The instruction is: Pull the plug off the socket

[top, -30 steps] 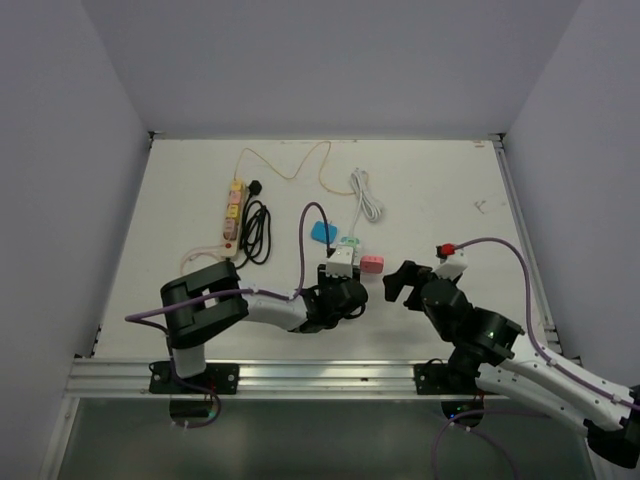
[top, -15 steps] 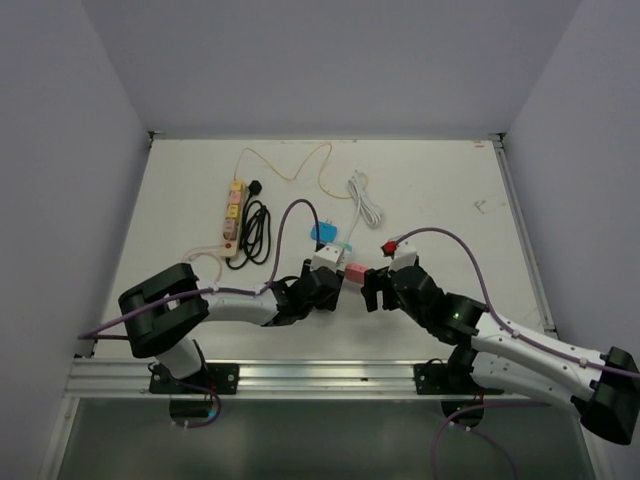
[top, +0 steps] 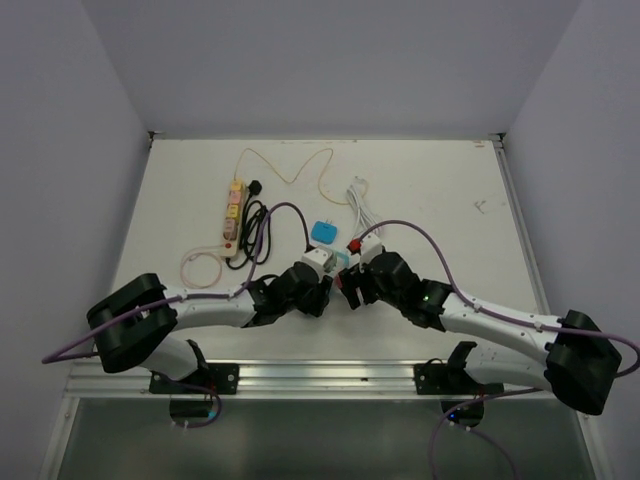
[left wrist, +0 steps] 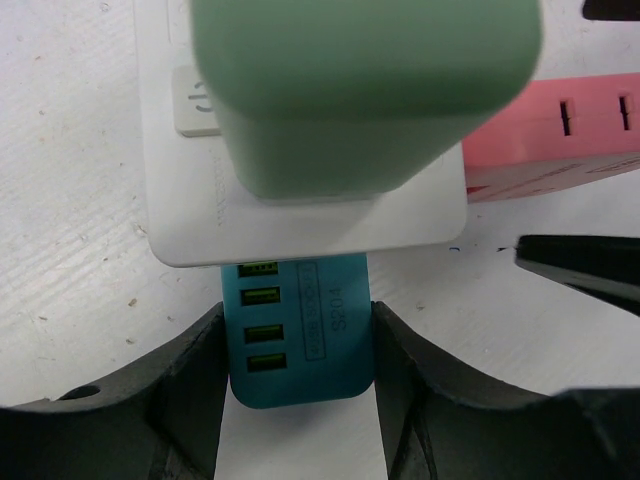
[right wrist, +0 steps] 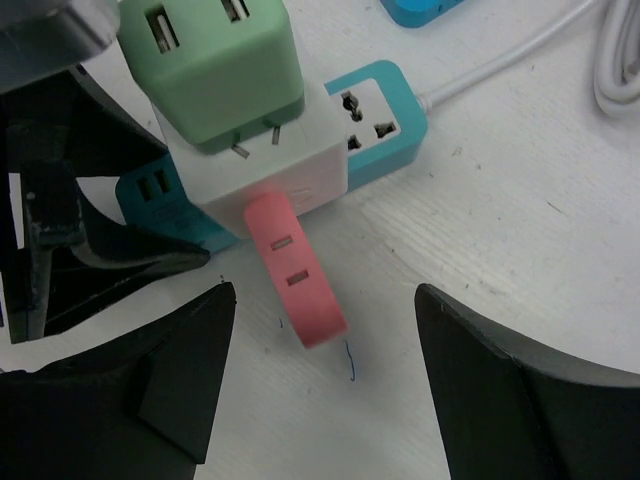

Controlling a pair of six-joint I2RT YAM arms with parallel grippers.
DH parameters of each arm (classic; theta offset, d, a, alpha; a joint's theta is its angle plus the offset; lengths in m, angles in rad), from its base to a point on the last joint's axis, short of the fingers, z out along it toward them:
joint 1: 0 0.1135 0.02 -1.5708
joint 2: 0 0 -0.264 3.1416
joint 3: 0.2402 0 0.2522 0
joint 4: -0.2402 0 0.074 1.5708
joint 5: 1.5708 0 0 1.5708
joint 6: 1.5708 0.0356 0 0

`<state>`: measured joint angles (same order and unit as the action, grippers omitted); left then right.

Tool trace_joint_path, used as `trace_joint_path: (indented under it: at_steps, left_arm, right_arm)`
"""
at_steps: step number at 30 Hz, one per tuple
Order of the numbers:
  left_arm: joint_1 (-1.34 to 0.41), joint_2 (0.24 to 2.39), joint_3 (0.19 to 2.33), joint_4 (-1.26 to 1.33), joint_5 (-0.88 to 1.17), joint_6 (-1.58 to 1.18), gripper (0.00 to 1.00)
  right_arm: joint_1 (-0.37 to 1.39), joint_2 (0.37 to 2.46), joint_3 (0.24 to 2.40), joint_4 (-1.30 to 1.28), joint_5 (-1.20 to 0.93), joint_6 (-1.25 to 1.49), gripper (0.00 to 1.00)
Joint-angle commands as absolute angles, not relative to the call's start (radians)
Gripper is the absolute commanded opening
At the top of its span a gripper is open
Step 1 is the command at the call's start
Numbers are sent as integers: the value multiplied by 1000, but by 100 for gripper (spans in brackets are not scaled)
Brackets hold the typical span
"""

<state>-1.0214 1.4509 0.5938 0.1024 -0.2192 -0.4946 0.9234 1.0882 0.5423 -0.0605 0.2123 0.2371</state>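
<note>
While L pincer (left wrist: pixel 297 322) pinches teal socket (left wrist: pixel 300 352), pink plug (right wrist: pixel 295 268) sits btwn spread R pincer (right wrist: pixel 323 300).

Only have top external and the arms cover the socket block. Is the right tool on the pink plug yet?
Observer: Not yet. On the right wrist view, the right tool is open, with a finger on each side of the pink plug and a gap on both sides.
Operator: What is the plug seated in?
Observer: It sits in the side face of a white adapter cube. A green adapter is plugged in on top, with two of the cube's empty slots showing beside it.
Operator: Left tool holding anything?
Observer: The left wrist view shows the left tool closed across the end of the teal strip under the cube, with its fingers against both sides.
</note>
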Motion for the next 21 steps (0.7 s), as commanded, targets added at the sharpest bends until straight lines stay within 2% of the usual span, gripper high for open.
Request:
trace_joint_path:
  at_steps: [1,7,12,13,15,16,19,21]
  left_arm:
    - [-1020,1393,589,138,-161,-459,0]
    - [-991,1355,561,144,-147,-462,0]
    - [-960,1342,543,160,-120,-460,0]
    - [-957,1344,542,163,-117,-463,0]
    - [-945,1345,535,163,-117,-469,0]
    - [-933,1345,526,164,-114,-480,0]
    - [-879,1348,496,185,-72,-506,0]
    - [-847,1359,486,186,-49,-517,0]
  right_arm:
    - [897,1143,598,52,141,181,76]
    - [876,1209,614,64,42,167,66]
    - [868,1195,603,60,9,153,45]
    - [868,1190,604,55,8,149,34]
    - [867,1187,598,43,9,146,22]
    - [864,1177,595,40,9,144,12]
    - [861,1149,578,28,9,146,0]
    - [859,1134,569,9,9,146,0]
